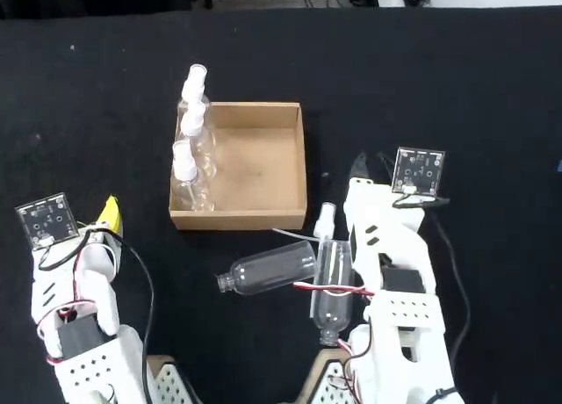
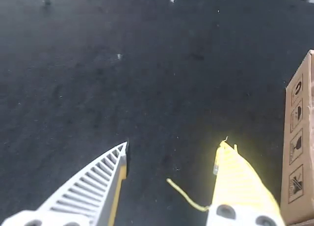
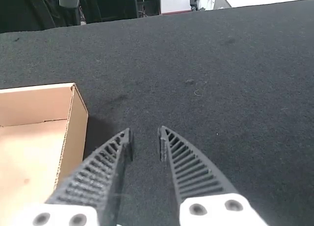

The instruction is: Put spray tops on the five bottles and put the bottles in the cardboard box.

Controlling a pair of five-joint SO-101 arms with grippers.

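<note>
Three topped bottles (image 1: 195, 158) stand against the left wall of the cardboard box (image 1: 263, 171), leaving room for more; two open-necked bottles (image 1: 268, 270) lie near it. Fingers of the left gripper (image 2: 171, 147) hang released over bare counter (image 2: 122, 64). Fingers of the right gripper (image 3: 145, 136), slightly parted and empty, sit beside the box.

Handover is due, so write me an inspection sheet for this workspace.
Surface: black cloth, a few specks.
Job's things: cardboard box holds three topped bottles; uncapped bottle and second bottle lie outside, nearer the arms, loose spray top beside them.
Clutter: nothing seen.
Grippers: left gripper open, empty; right gripper narrowly open, empty.
Cables: red wire crosses the second bottle.
Surroundings: dark furniture behind the table.
</note>
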